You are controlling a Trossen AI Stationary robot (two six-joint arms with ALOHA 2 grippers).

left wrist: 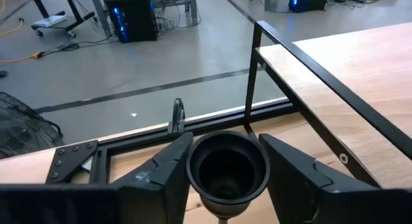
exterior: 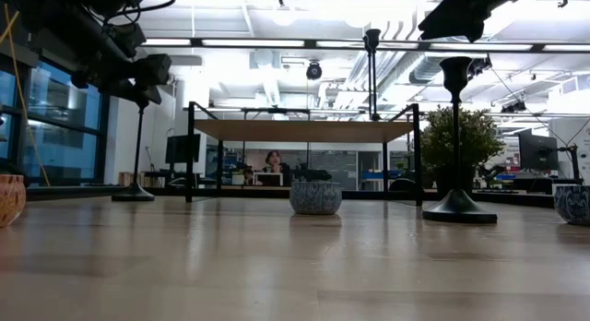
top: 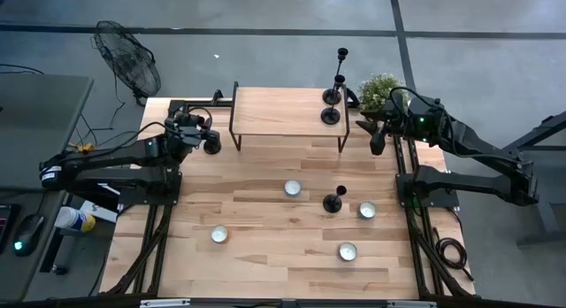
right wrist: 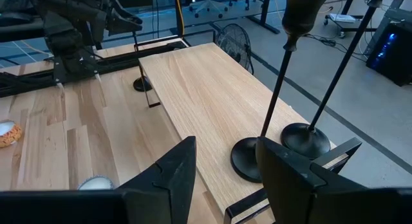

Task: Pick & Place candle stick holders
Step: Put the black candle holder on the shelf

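The left gripper [left wrist: 226, 169] hugs the top cup of a black candlestick [left wrist: 226, 167] beside the wooden shelf [top: 283, 113], while the right gripper [top: 378, 142] waits open, holding nothing.

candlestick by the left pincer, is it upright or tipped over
Upright. The candlestick stands on its base on the table, stem vertical in the low view, its top cup between the left pincer's fingers.

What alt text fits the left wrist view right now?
The left gripper's two dark fingers flank the round top cup of a black candle stick holder. Beyond it, a wooden riser shelf on a black frame stands at the table edge.
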